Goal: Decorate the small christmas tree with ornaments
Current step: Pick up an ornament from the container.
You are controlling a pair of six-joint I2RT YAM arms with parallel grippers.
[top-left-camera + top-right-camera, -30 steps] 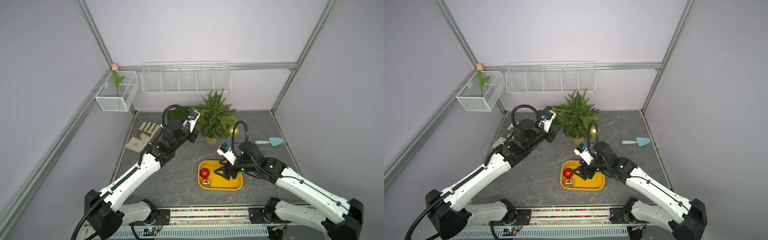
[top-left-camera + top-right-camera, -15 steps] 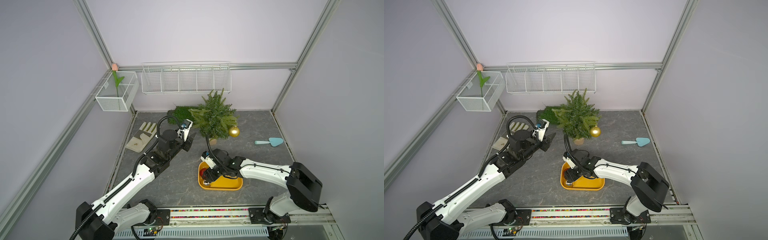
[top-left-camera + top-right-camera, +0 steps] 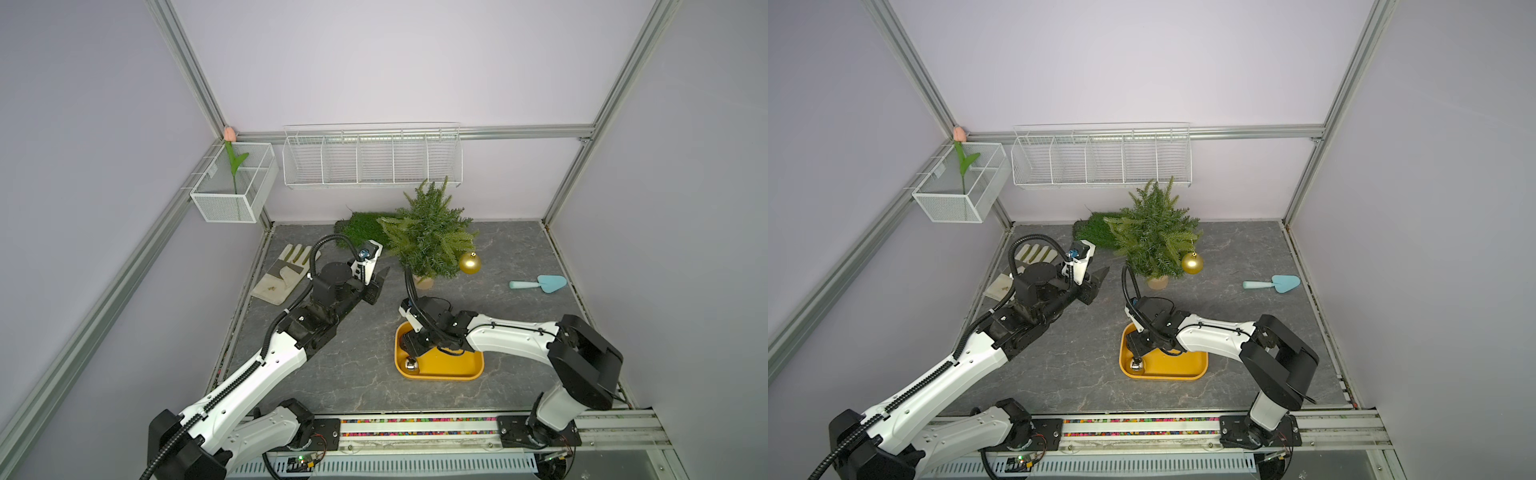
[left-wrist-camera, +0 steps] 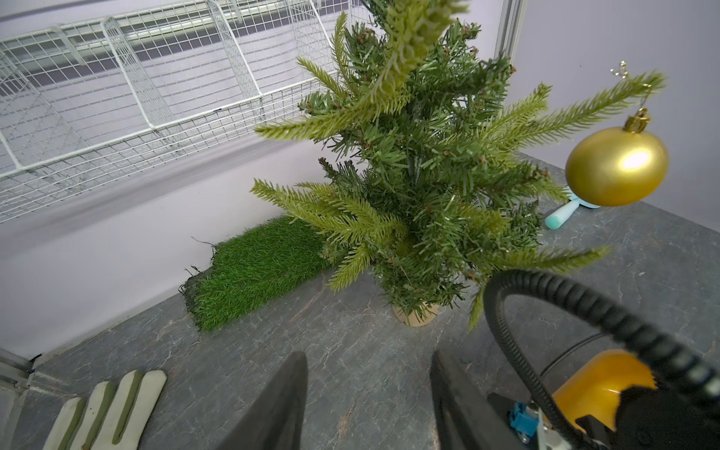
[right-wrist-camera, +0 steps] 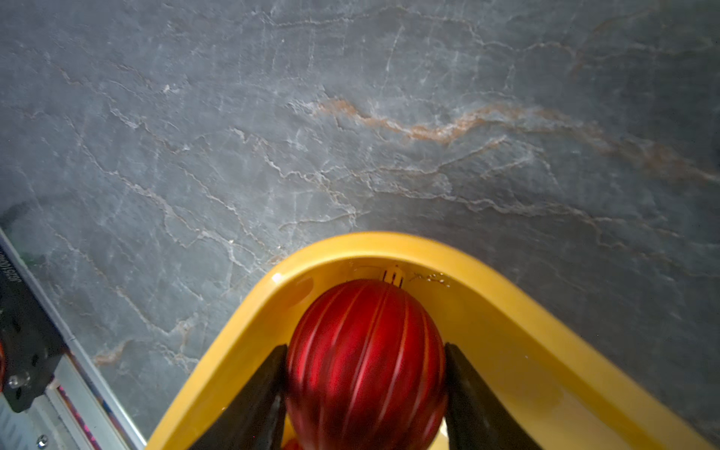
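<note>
The small christmas tree (image 3: pixel 428 237), with dark plastic needles, paler feathery tips and a tan round base, stands upright near the middle of the worktop's back edge. A smooth gold bauble (image 3: pixel 470 262) hangs by its cap and thread from a branch tip on the tree's right side, clear of the surface.

The glossy yellow plastic tray (image 3: pixel 453 368), with rounded corners and a low wall, sits near the middle of the front edge. A ribbed red bauble (image 5: pixel 366 362) with a satin sheen lies in a rounded corner at the tray's left end. The right gripper (image 5: pixel 365 346) reaches down over it, and its black fingers lie against both flanks, closed on it. A mirror-silver bauble (image 3: pixel 411 365) rests in the tray's front left corner.

The left gripper (image 4: pixel 368 354) hovers left of the tree, its wedge fingers roughly half apart and holding nothing.

The worktop (image 3: pixel 365 374) is matt grey stone-look with pale and rusty veins. A roll of green artificial grass (image 3: pixel 361 226) lies at the back edge just left of the tree. A cream and olive fabric glove (image 3: pixel 282 276) lies flat by the left edge, and a turquoise plastic trowel (image 3: pixel 540 284) lies near the right edge.

Plain lilac walls (image 3: pixel 374 62) stand in an aluminium frame (image 3: pixel 519 132). They carry a white wire basket (image 3: pixel 370 158) with dividers and a white mesh box (image 3: pixel 224 203) holding a pink tulip (image 3: pixel 230 134).
</note>
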